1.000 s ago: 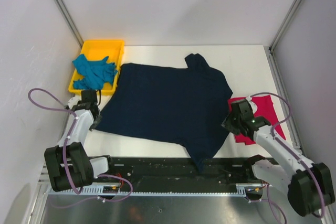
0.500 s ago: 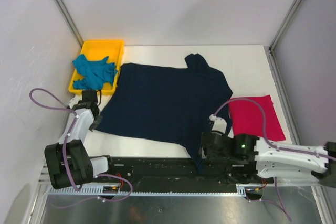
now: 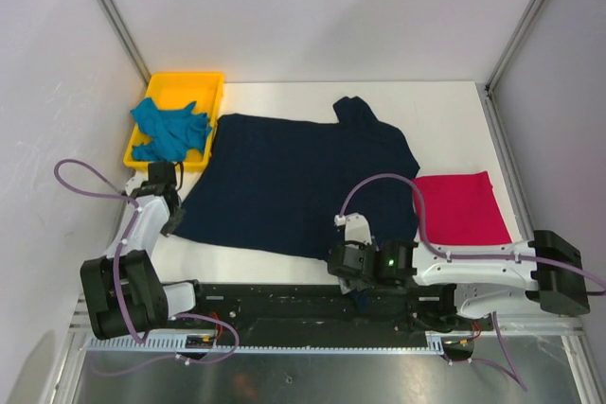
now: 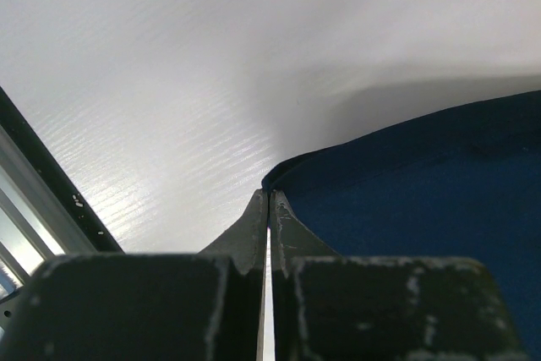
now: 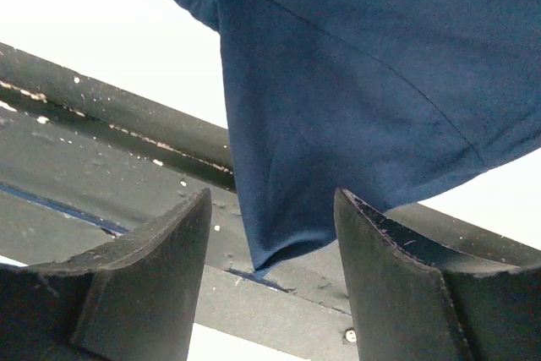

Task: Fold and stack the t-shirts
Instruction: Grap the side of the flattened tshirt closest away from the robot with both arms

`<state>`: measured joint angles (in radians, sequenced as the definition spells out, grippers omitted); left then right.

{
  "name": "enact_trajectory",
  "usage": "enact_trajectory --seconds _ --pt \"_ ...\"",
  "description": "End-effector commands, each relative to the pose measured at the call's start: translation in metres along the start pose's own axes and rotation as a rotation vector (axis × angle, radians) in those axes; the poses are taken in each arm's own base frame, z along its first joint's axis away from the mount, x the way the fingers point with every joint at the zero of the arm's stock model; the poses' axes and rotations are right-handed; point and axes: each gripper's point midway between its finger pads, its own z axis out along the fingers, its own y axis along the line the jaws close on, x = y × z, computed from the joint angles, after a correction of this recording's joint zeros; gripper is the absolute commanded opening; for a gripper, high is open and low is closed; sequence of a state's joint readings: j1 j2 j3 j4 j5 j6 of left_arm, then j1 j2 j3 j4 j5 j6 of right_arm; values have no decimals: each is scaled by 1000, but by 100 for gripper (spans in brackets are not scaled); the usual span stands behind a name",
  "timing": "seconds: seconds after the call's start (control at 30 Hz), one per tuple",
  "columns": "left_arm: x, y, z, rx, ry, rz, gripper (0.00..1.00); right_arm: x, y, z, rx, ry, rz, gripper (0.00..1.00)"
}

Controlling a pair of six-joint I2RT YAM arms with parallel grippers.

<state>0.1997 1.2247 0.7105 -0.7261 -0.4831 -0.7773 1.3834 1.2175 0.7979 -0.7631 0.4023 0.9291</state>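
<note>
The dark navy t-shirt (image 3: pixel 294 177) lies spread flat across the middle of the table. One sleeve (image 5: pixel 338 124) hangs over the black front rail. My right gripper (image 3: pixel 347 267) is at that sleeve, open (image 5: pixel 272 209), with the sleeve's end hanging between its fingers and untouched. My left gripper (image 3: pixel 171 222) is shut (image 4: pixel 269 199), its tips at the navy shirt's near left corner (image 4: pixel 406 192); the corner is pinched between them. The crimson-pink t-shirt (image 3: pixel 462 207) lies folded at the right. In the yellow tray lies the teal t-shirt (image 3: pixel 170 130), bunched up.
The yellow tray (image 3: pixel 189 82) stands at the back left against the wall. A black rail (image 5: pixel 101 166) runs along the table's front edge under the sleeve. White walls close in the left, back and right sides.
My right arm has swung from the pink t-shirt at the right, along the front edge, to the navy sleeve, its jaws opening wider. The left arm has stayed put.
</note>
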Motion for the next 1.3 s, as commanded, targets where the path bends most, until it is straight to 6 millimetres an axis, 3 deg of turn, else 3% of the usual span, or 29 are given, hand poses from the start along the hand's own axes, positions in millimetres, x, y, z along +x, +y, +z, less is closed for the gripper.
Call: enact_trajectory --seconds 0.0,0.23,0.3,0.43,0.57,0.7,0.8,1.07,1.27 --pt "-10 -3 -3 5 -15 -19 0 -4 20 -1 -41 -5 -80 65" --pt "-8 -3 -2 0 -10 -21 0 16 26 8 -45 74 -163 62" --pt "-7 -3 -1 -1 -6 -23 0 21 25 10 -38 92 -179 54" --pt "-8 -6 -1 6 1 -21 0 16 10 11 18 97 -164 24" --pt "-13 -13 -6 35 -1 -11 0 -14 -7 1 19 52 -78 7" --pt "-26 -25 -15 76 -27 12 0 -57 -23 -13 -34 -22 35 4" --pt "-35 -36 -20 102 -39 33 0 -83 -39 -14 -54 -54 123 3" --pt "-44 -80 -21 202 -7 133 0 -140 -75 17 -54 -89 310 1" --pt "-45 -111 -14 248 26 179 0 -162 -102 50 -3 -73 409 0"
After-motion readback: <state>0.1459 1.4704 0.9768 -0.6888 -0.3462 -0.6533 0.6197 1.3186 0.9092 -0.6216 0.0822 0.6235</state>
